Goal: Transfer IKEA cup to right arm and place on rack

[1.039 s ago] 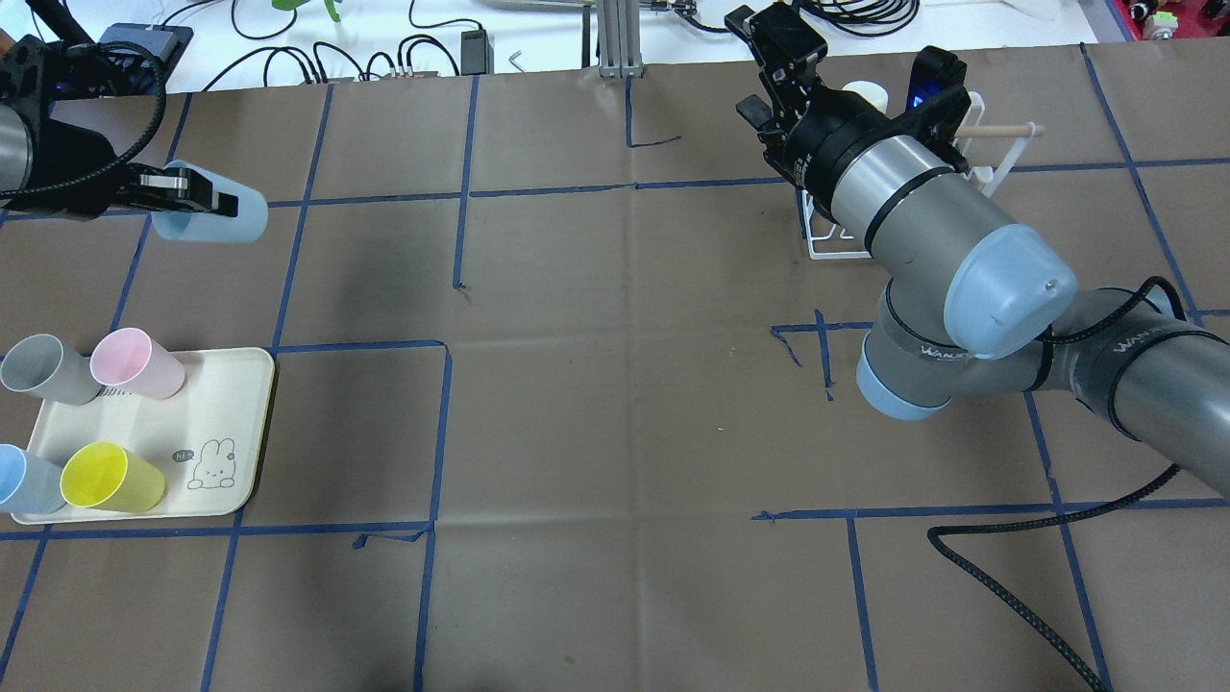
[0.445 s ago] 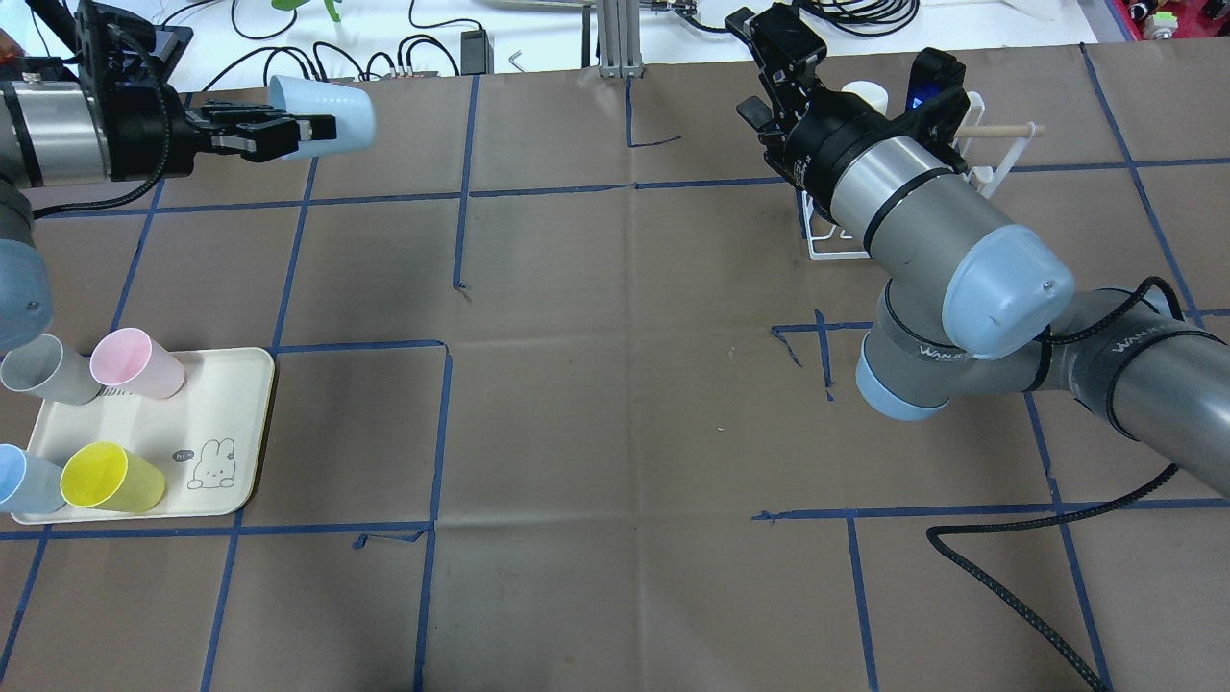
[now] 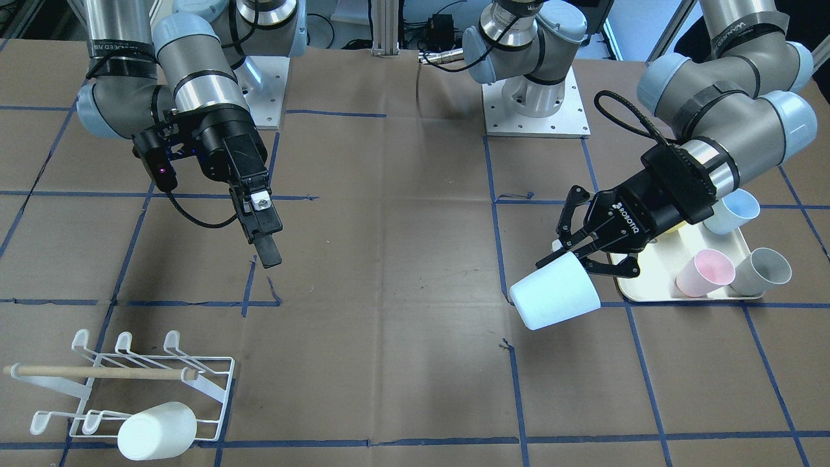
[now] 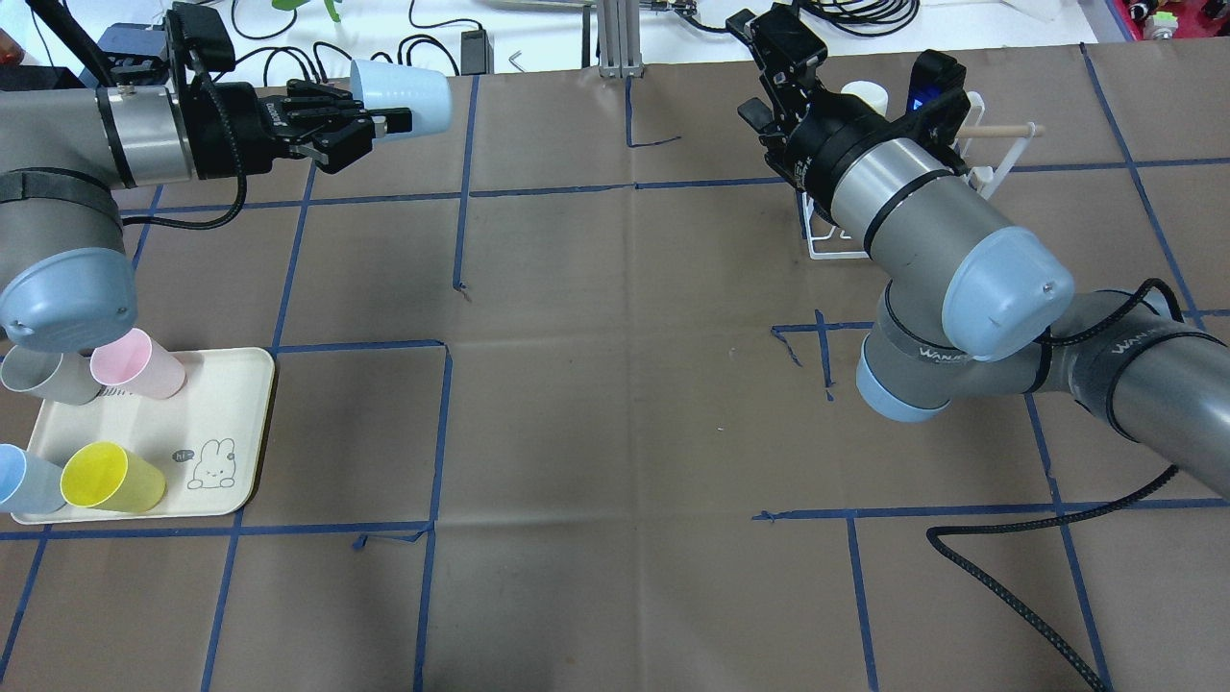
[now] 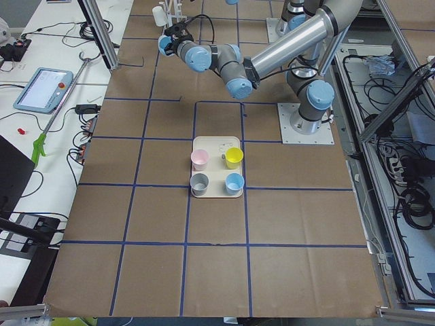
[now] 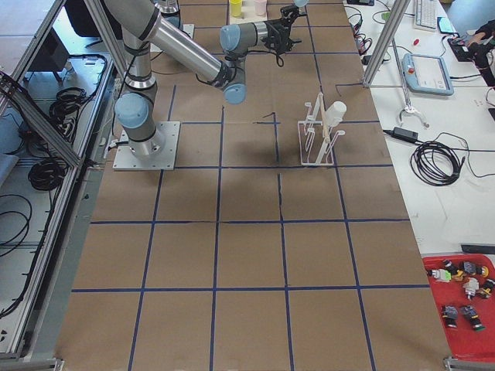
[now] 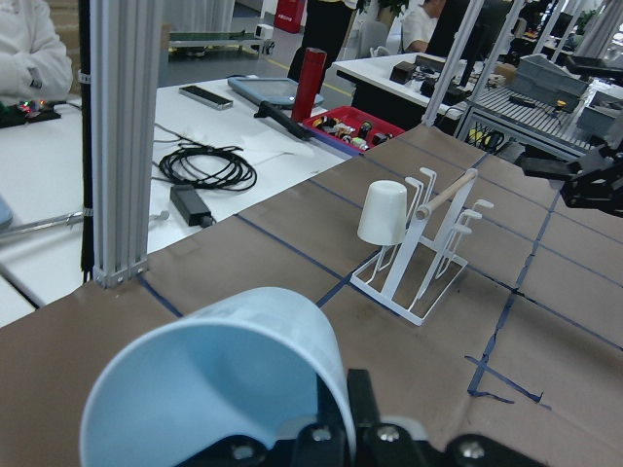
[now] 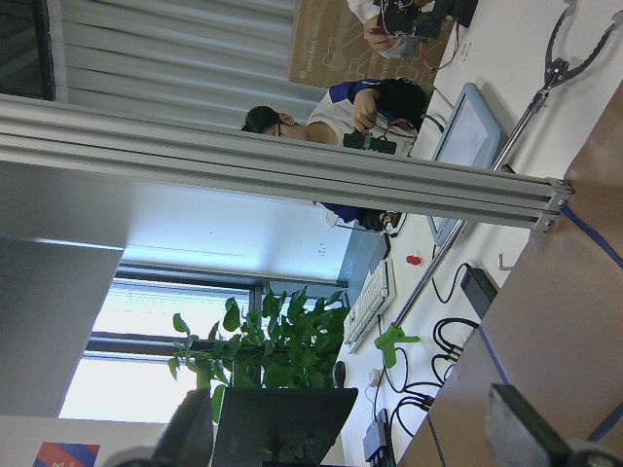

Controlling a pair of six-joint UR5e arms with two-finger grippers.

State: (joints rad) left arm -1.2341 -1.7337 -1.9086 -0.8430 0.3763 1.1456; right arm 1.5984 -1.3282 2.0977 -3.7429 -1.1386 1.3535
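My left gripper is shut on the rim of a light-blue IKEA cup, which it holds on its side above the table's far left. The front-facing view shows that cup hanging off the left gripper, bottom end leading. In the left wrist view one finger presses the cup at its rim. The right arm's gripper hovers open and empty beside the white wire rack; its fingers show wide apart in the right wrist view. The rack carries a white cup.
A cream tray at the near left holds pink, yellow, grey and blue cups. Cables and an aluminium post lie beyond the far table edge. A black cable loops above the table at near right.
My left arm has carried the light-blue cup rightward and toward the far edge, turning it so its bottom points right. The right arm has stayed still.
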